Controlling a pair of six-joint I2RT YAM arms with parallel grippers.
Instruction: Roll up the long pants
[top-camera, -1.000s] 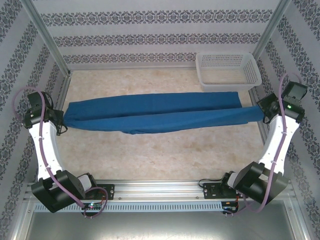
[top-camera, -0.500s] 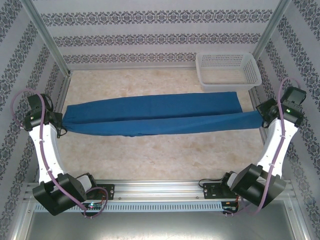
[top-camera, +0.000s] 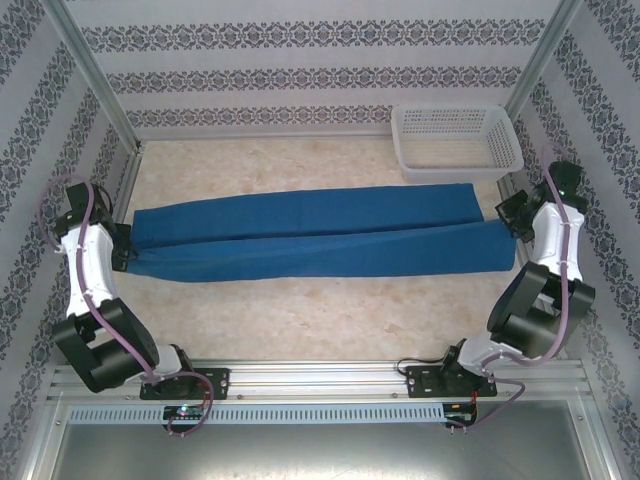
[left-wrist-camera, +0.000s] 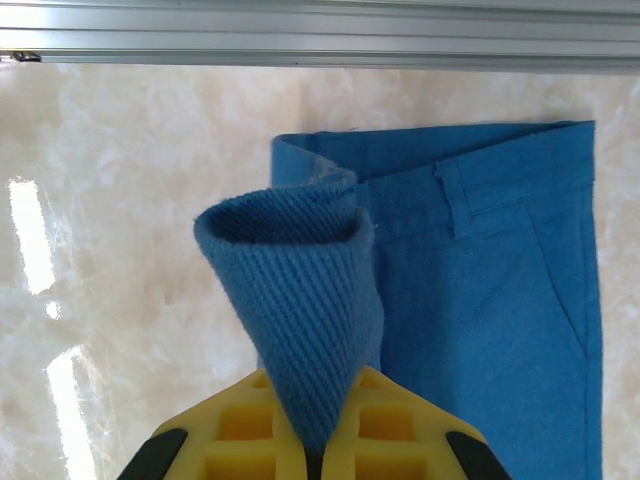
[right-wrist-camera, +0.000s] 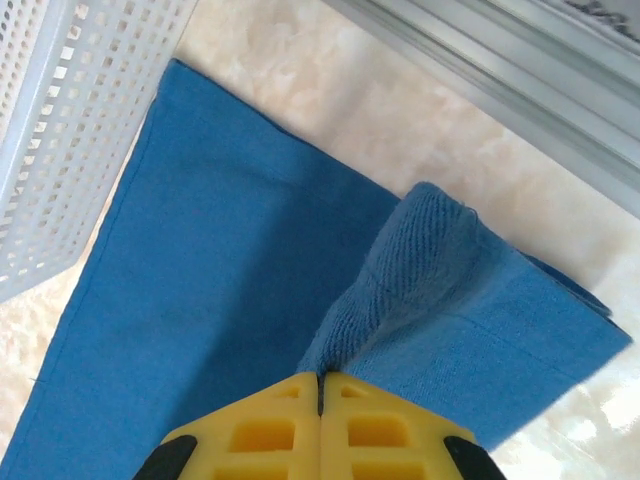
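Two arms hold the long pants (top-camera: 320, 235) spread lengthwise across the pale table (top-camera: 330, 310). On the left, the left gripper (left-wrist-camera: 314, 448) is clamped on a fold of the waistband end. On the right, the right gripper (right-wrist-camera: 320, 385) pinches the leg ends, near a white basket (top-camera: 455, 172).

Royal-blue long pants (top-camera: 320, 235), cream marbled table (top-camera: 330, 310), white basket (top-camera: 456, 170) — walls (top-camera: 300, 75) banded with dark floral stripes.
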